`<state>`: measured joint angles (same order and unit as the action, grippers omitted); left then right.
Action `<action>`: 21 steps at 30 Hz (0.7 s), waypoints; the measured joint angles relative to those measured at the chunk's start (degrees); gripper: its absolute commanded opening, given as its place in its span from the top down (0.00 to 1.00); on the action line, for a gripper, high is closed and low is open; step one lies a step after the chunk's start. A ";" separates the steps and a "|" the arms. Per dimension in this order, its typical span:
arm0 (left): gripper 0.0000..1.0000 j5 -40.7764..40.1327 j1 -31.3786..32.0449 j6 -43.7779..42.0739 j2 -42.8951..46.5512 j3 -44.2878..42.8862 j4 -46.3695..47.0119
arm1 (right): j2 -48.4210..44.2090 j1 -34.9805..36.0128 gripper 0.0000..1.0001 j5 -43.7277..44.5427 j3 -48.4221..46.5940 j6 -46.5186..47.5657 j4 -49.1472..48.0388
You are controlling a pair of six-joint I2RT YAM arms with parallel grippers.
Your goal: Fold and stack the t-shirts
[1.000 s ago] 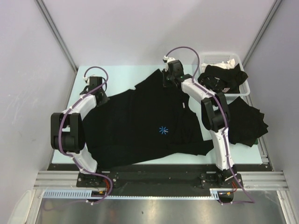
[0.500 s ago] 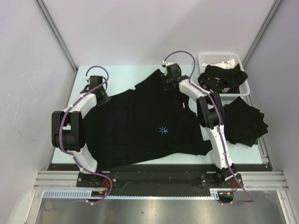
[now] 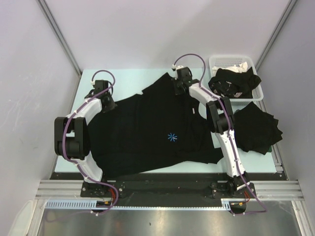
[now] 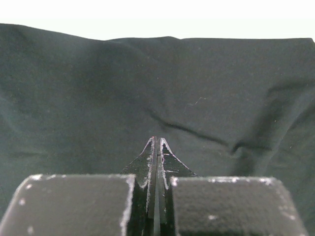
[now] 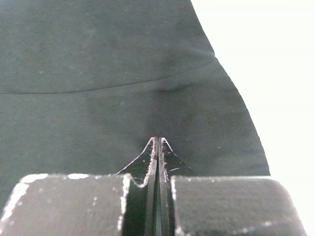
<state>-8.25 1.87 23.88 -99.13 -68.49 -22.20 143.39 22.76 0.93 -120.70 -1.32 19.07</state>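
Shirt [image 3: 157, 132] with blue starburst lies spread across surface [image 3: 130, 78]. Left gripper [image 4: 156, 142] at its far-left edge, right gripper [image 5: 156, 142] at its far edge, both jaws pressed together. A stack of folded shirts lies right, in front of the basket [image 3: 227, 62].

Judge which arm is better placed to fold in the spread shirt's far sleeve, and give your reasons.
Right. The right gripper, shut, sits at that sleeve, on the far side near the basket. The left gripper, also shut, is at the t-shirt's left edge, most of the cloth between it and the sleeve.
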 measured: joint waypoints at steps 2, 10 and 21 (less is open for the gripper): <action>1.00 0.24 0.00 -0.04 0.07 0.00 -0.44 | 0.52 -0.15 0.99 0.11 -0.33 0.15 -0.04; 1.00 1.25 0.00 -0.44 0.98 -0.15 -1.42 | 1.86 -0.46 1.00 0.33 -2.36 1.92 0.07; 1.00 1.38 0.04 -1.07 1.68 -0.24 -2.10 | 6.19 -1.55 1.00 1.14 -9.64 3.08 1.27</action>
<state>-6.87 1.91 22.81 -97.45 -68.73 -24.29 149.58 21.21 2.07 -130.34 1.76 20.34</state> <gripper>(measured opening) 0.003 0.009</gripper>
